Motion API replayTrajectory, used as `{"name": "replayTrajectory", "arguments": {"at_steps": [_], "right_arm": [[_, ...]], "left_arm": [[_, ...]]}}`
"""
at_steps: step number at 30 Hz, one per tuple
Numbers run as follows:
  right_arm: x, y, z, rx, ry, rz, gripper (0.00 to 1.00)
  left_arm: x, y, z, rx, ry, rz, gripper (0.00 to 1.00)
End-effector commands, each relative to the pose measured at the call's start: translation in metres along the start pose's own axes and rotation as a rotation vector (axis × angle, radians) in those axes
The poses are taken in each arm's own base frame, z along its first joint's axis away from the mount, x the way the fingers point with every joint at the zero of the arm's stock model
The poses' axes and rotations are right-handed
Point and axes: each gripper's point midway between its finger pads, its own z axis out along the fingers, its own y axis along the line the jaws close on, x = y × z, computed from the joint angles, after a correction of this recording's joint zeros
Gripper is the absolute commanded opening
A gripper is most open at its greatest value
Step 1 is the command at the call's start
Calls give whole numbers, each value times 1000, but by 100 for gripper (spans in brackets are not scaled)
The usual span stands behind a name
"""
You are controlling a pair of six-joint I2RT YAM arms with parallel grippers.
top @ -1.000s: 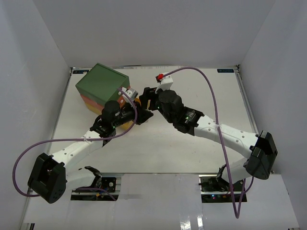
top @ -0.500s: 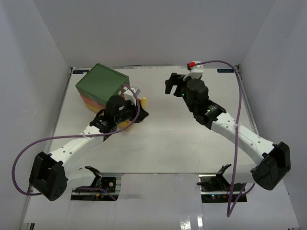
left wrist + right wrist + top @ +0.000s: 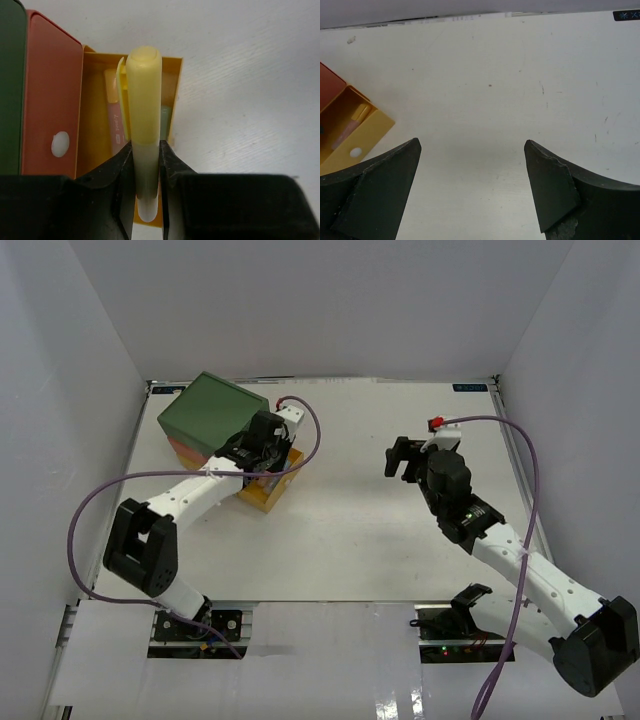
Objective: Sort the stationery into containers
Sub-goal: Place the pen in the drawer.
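Note:
The chest (image 3: 208,412) has a green top layer, an orange-red middle drawer (image 3: 50,110) with a white knob, and a yellow bottom drawer (image 3: 268,492) pulled open. My left gripper (image 3: 145,165) is shut on a pale yellow marker (image 3: 144,100) and holds it over the open yellow drawer (image 3: 97,125). A pink pen (image 3: 116,125) and a mint green one lie inside that drawer. My right gripper (image 3: 472,150) is open and empty over bare table right of the chest; it shows in the top view (image 3: 402,458).
White walls enclose the table on three sides. The open yellow drawer (image 3: 355,135) shows at the left edge of the right wrist view. Purple cables loop above both arms.
My left gripper has moved down over the open yellow drawer with the marker. My right arm has drawn back to the right, away from the chest.

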Motion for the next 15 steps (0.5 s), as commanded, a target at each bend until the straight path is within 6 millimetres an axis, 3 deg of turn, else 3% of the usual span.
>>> {"name": "replayTrajectory", "arguments": {"at_steps": [1,4,7,9,12,15], "right_arm": [[-9,-2,-9,-25,-49,-6,90],[3,-5,-11,-34,-30,-18,90],[14,-7,-12,-43,-9,-39,90],[20,-7,-13,-48,2,-46,90],[24,-2,-14,-86,16,-61,90],[29,18,-16,-208,36,-98,93]], "left_arm": [[2,21,9,-97,54,67,31],[9,27,22,-130,86,70,38],[5,27,26,-135,81,63,54],[-7,25,22,-123,50,41,66],[-25,18,12,-80,0,22,71],[-56,3,-12,10,-88,-25,74]]}}
